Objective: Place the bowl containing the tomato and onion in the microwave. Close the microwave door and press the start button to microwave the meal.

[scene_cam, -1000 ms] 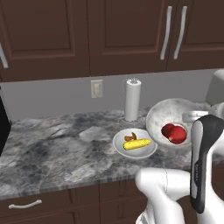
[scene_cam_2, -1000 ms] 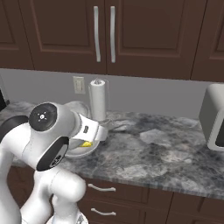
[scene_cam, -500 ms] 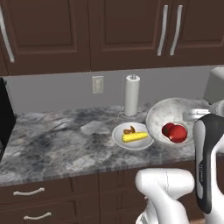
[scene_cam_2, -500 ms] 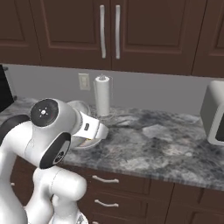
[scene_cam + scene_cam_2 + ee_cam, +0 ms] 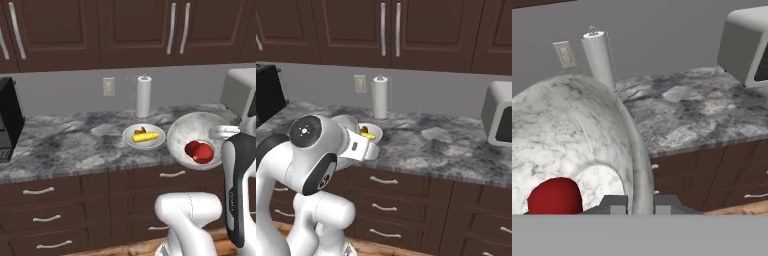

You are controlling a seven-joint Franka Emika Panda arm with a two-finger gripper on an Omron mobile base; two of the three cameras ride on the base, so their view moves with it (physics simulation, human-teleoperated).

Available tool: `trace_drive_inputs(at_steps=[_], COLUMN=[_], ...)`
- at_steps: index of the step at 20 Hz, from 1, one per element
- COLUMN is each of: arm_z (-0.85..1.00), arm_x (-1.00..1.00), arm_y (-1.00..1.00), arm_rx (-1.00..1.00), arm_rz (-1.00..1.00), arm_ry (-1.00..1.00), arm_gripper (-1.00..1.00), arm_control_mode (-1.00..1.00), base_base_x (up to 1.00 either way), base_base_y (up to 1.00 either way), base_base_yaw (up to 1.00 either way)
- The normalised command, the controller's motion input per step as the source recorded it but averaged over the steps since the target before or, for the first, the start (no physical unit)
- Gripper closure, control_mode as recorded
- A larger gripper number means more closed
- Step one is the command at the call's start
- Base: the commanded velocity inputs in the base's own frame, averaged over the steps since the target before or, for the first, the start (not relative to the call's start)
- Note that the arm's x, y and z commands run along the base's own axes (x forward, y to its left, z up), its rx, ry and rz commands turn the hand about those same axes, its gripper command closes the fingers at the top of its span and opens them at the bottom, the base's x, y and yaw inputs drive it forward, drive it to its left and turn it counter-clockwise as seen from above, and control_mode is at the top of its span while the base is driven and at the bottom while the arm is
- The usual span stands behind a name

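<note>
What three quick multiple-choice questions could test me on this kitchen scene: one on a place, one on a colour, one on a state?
1. Where is the paper towel roll?
A. On the counter by the wall
B. On the floor
C. In a drawer

2. What colour is the tomato in the bowl?
A. Green
B. Red
C. Blue

3. How is the bowl?
A. Flat on the counter
B. Upside down
C. Gripped at its rim, tilted

Answers:
1 A, it stands near the outlet.
2 B, plainly red.
3 C, the gripper pinches its rim.

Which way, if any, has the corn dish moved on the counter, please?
No, it has not moved: the dish still sits just in front of the paper towel roll.
</note>
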Motion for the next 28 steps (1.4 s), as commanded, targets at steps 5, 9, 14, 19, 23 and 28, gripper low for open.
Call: trace_drive_inputs(at_steps=[5,9,14,19,23,28], arm_z=[0.0,0.0,0.0,0.0,0.0,0.0], arm_x=[0.0,0.0,0.0,0.0,0.0,0.0], arm_y=[0.0,0.0,0.0,0.0,0.0,0.0], arm_rx=[0.0,0.0,0.0,0.0,0.0,0.0], arm_rz=[0.0,0.0,0.0,0.0,0.0,0.0], arm_ry=[0.0,0.0,0.0,0.0,0.0,0.0], arm_gripper=[1.0,1.0,1.0,1.0,1.0,1.0], arm_control_mode=[1.0,1.0,1.0,1.0,1.0,1.0], base_base_x=[-0.04,0.01,0.0,0.0,0.09,0.53], base_base_y=[-0.38,-0.56,-0.48,-0.37,-0.43,-0.55], base_base_yaw=[-0.38,-0.66,-0.78,-0.8,-0.74,-0.59])
